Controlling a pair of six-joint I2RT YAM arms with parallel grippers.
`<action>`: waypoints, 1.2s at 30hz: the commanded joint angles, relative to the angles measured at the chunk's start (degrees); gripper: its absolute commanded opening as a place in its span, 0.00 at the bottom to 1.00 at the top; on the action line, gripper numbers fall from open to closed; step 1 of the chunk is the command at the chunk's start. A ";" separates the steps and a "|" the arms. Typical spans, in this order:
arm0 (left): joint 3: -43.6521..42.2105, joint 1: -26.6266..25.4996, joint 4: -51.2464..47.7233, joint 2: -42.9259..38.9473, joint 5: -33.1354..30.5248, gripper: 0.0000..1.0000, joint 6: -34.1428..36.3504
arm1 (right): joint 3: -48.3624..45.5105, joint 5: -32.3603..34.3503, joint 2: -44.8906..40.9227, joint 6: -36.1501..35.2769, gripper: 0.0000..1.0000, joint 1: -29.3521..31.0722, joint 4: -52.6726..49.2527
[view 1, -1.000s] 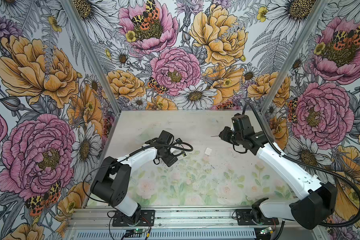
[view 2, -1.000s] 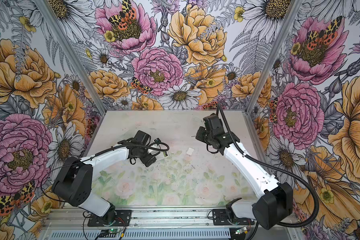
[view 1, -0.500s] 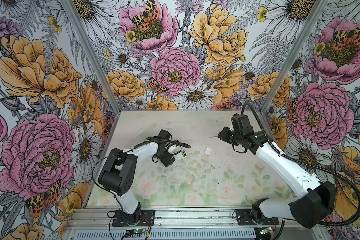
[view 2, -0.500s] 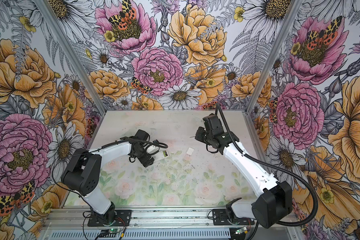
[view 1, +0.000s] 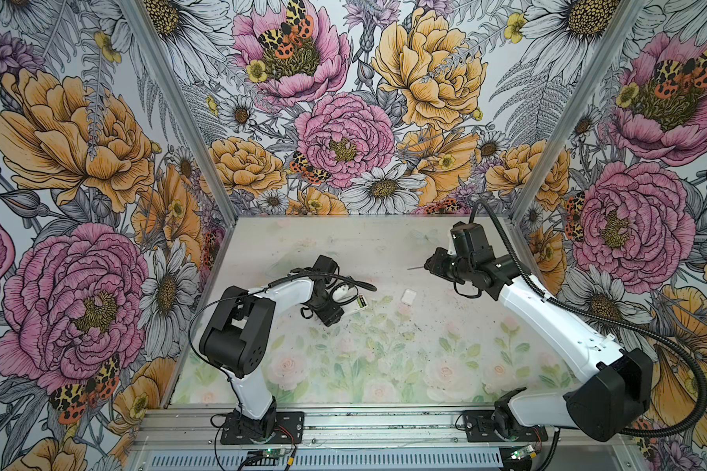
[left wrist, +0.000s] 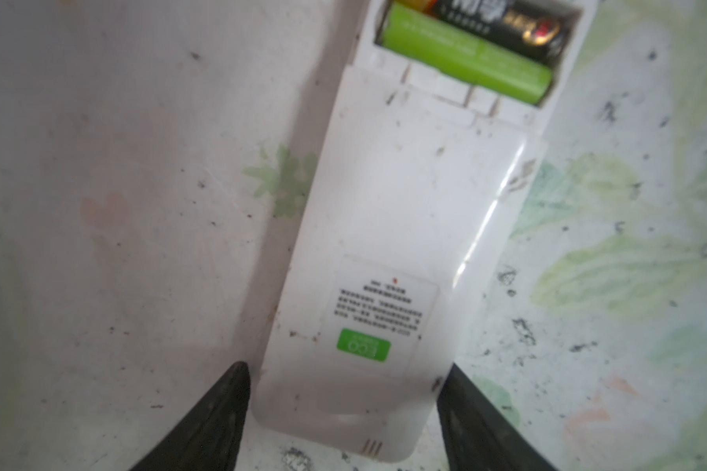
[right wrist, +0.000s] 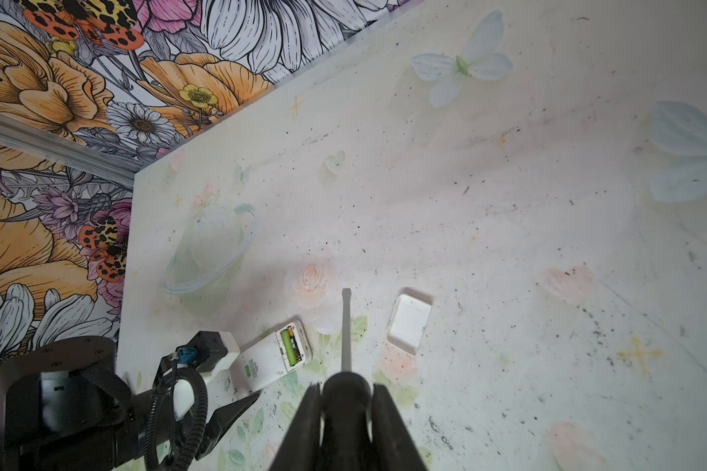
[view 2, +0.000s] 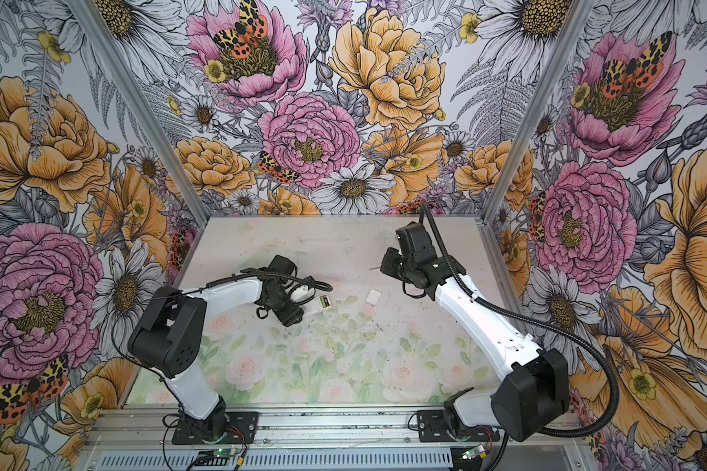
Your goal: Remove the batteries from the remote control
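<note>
Now, two batteries sit side by side in the open bay of the one remote control, back-up on the table: one green battery, one black battery. You are bracing: the left gripper straddles the remote's other end; whether it pinches, you cannot tell. The right gripper clamps the one screwdriver; next, its tip must get under a battery end. One cover lies apart.

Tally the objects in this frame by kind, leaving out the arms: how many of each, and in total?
Remote control: 1
Batteries: 2 (green battery, black battery)
Battery cover: 1
Screwdriver: 1
Total: 5
</note>
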 commanded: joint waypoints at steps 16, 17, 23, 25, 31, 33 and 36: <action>-4.28 -9.07 11.20 -3.03 0.35 0.35 -3.32 | -4.68 -3.46 -3.07 -10.46 0.00 1.37 3.08; -4.50 -10.34 12.08 -2.88 -0.98 0.33 -3.26 | -5.75 -4.75 -3.44 -11.19 0.00 1.90 3.69; -4.76 -16.02 15.47 -1.11 -9.38 0.23 -3.00 | -8.20 -8.91 -1.80 -11.81 0.00 5.95 5.43; -5.24 -16.78 16.65 -1.35 -10.25 0.22 -3.02 | -7.75 -9.76 -0.38 -11.88 0.00 7.24 5.30; -7.03 -17.85 18.66 -2.64 -12.05 0.20 -1.75 | -6.67 -11.23 1.90 -12.56 0.00 8.98 4.40; -7.44 -17.87 18.72 -2.77 -11.79 0.19 -1.10 | -5.77 -10.62 2.93 -13.64 0.00 9.53 2.49; -7.73 -17.90 18.66 -2.68 -11.68 0.18 -0.51 | -4.21 -8.09 4.29 -14.75 0.00 10.31 -1.07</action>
